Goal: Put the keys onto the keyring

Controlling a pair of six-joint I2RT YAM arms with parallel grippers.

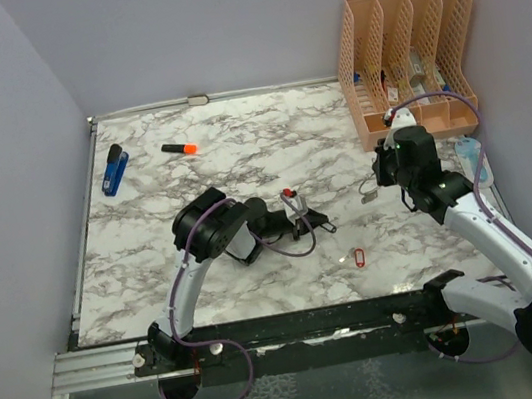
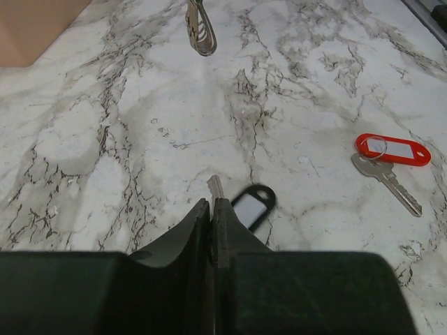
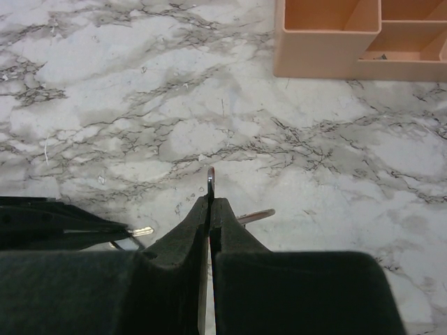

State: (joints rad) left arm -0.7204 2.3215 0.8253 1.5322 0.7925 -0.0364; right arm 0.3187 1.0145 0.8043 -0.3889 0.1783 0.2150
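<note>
- Your left tool is clenched on the black-tagged key. The fingers pinch the silver blade edge-on, and only its tip pokes out ahead. In the left wrist view the black tag lies on the bench at about 2 o'clock of the fingertips.
- Your right tool is clenched as well, on a thin sliver of metal that I judge to be the keyring. A dangling key shows just below it at about 4 o'clock.
- In the top view the keyring hangs at about 2 o'clock of the left tool, near it but apart. The two tools face each other across the marble.
- The step in hand, as I read it, is securing this key for threading.
- Check the pinch before you lift. So little blade shows that I cannot tell whether the head and its hole sit free of the fingers.
- The hole has to meet the wire, so regrip lower on the blade if the head is covered.
- Raise the key slowly so the tag hangs clear and does not swing into the ring.
- Hold the ring steady in the right tool and bring the key to it, not the ring to the key.
- The red-tagged key lies loose on the bench at about 5 o'clock of the left tool. It is apart from both tools, so leave it for later.
</note>
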